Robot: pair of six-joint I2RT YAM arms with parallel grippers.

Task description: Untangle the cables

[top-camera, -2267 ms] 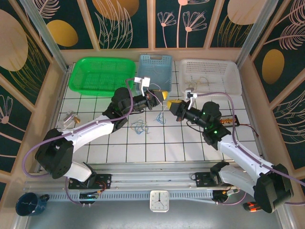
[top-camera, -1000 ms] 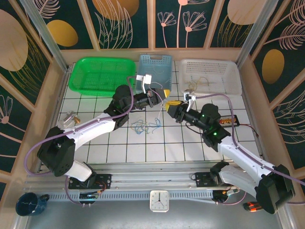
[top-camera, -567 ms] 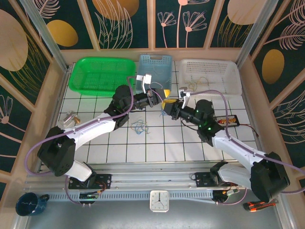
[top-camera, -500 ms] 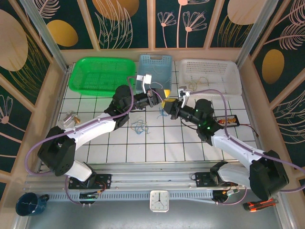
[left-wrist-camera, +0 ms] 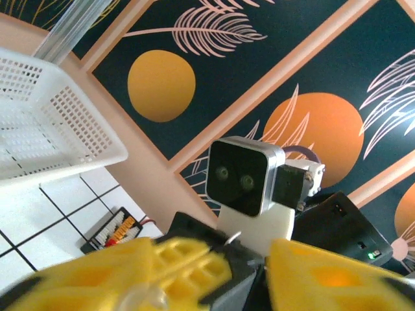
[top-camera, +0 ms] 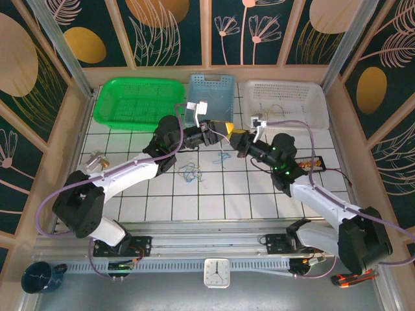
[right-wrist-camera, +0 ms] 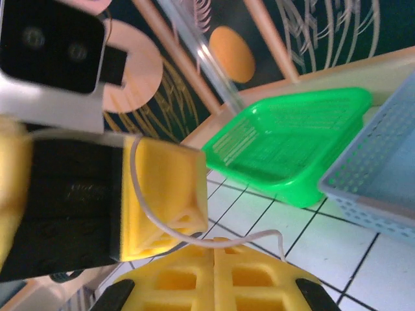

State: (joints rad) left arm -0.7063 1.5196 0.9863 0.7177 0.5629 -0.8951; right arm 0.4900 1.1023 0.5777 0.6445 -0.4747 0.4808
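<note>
Lying under dark walls (top-camera: 168,26) painted with gold discs and pale leaves and framed in light wood, the white tiled table (top-camera: 259,194) carries three perforated plastic tubs along its far edge: a green basket (top-camera: 98,110), a blue basket (top-camera: 211,79) and a white basket (top-camera: 321,107). The thin blue and white cables (top-camera: 190,172) sit on the tiles in front of the blue basket, between the two arms, as a small loose clump of overlapping loops. The clump has no clear heading; it spreads a little more left to right than front to back. Just beyond it the yellow-fingered left claw (top-camera: 224,127) and right claw (top-camera: 238,135) meet tip to tip. One white strand (right-wrist-camera: 170,233) curves from a finger of the left claw down and across the tips of the right claw. The left claw's fingers stand spread apart. The right claw's fingers are pressed together, and whether they nip the white strand cannot be told.
</note>
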